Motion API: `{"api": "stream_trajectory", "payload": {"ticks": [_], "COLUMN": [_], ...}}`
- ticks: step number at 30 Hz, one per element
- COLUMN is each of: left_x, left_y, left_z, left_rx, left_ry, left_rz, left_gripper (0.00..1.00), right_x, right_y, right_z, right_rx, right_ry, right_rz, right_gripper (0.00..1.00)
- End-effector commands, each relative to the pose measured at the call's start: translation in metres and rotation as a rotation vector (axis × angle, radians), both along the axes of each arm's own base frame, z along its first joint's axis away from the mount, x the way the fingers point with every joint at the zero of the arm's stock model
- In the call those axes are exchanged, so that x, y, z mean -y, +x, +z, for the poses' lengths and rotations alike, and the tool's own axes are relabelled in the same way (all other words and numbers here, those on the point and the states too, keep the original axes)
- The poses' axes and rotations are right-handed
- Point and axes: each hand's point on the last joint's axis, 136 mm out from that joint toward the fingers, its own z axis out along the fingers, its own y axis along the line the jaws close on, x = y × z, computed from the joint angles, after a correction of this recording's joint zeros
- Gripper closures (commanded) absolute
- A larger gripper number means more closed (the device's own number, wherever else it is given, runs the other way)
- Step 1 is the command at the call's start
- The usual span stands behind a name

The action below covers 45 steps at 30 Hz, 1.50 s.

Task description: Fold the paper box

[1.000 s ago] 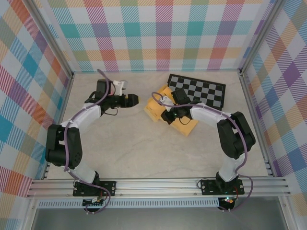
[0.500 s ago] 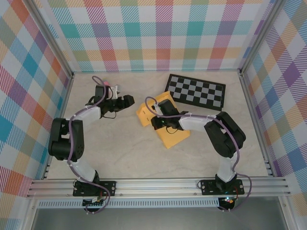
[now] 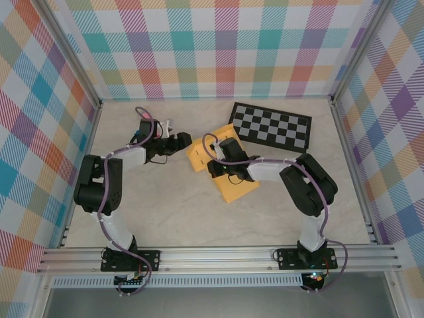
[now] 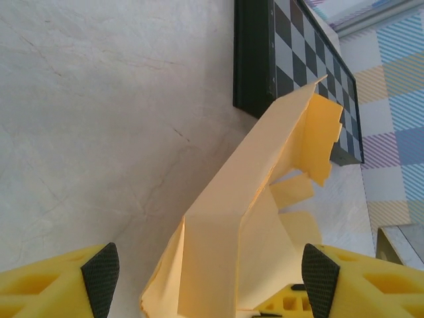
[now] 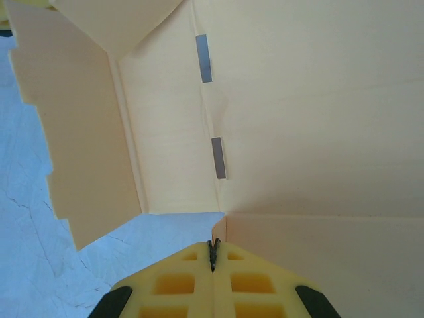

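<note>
Mid-bench on the pale marbled bench (image 3: 165, 212), the yellow-orange die-cut cardboard paper box (image 3: 237, 189) lies near a black-and-white checkered board (image 3: 271, 126). Its long axis apparently runs diagonally, far-left to near-right. The clenched right pincer (image 5: 213, 246) seemingly pins a crease while the released left pincer (image 4: 211, 275) straddles the raised flap (image 4: 285, 152).

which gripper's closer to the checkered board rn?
Right. The right gripper, shut, is over the paper box, just on the near side of the checkered board's left end. The left gripper, open at the box's raised flap, is farther off to the board's left.
</note>
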Motion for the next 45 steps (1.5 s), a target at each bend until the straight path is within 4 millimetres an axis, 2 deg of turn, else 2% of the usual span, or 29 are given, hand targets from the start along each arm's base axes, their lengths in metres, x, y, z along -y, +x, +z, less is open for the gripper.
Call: {"api": "stream_trajectory", "payload": {"ticks": [1,5,9,14,19,22,30,39,45], "left_x": [0.010,0.029,0.045,0.054,0.068,0.073,0.080,0.081,0.081], "left_y": [0.017,0.016,0.001,-0.014,-0.030,-0.040,-0.059,-0.069,-0.071], "left_z": [0.001,0.004,0.019,0.017,0.023,0.027,0.022,0.011,0.006], "left_rx": [0.013,-0.014,0.007,0.009,0.071,0.129,0.251,0.324,0.353], "left_ry": [-0.026,-0.057,-0.052,-0.031,-0.026,0.027,0.190,0.286,0.356], "left_rz": [-0.005,-0.044,-0.104,-0.181,-0.275,-0.333,-0.406,-0.417,-0.415], "left_gripper": [0.26,0.28,0.29,0.30,0.32,0.32,0.35,0.37,0.40], "right_x": [-0.002,-0.003,-0.005,-0.007,-0.009,-0.010,-0.001,0.010,0.020], "right_y": [-0.004,-0.002,0.000,0.003,0.005,0.007,0.019,0.020,0.021], "right_z": [-0.009,-0.006,-0.002,-0.003,-0.002,0.000,0.001,0.006,0.019], "right_rx": [-0.025,-0.022,-0.021,-0.020,-0.022,-0.026,-0.093,-0.121,-0.140], "right_ry": [0.030,0.055,0.080,0.116,0.161,0.184,0.276,0.325,0.406], "right_rz": [0.009,-0.004,-0.023,-0.046,-0.069,-0.085,-0.186,-0.243,-0.307], "right_gripper": [1.00,1.00,1.00,1.00,1.00,1.00,1.00,0.88,0.76]}}
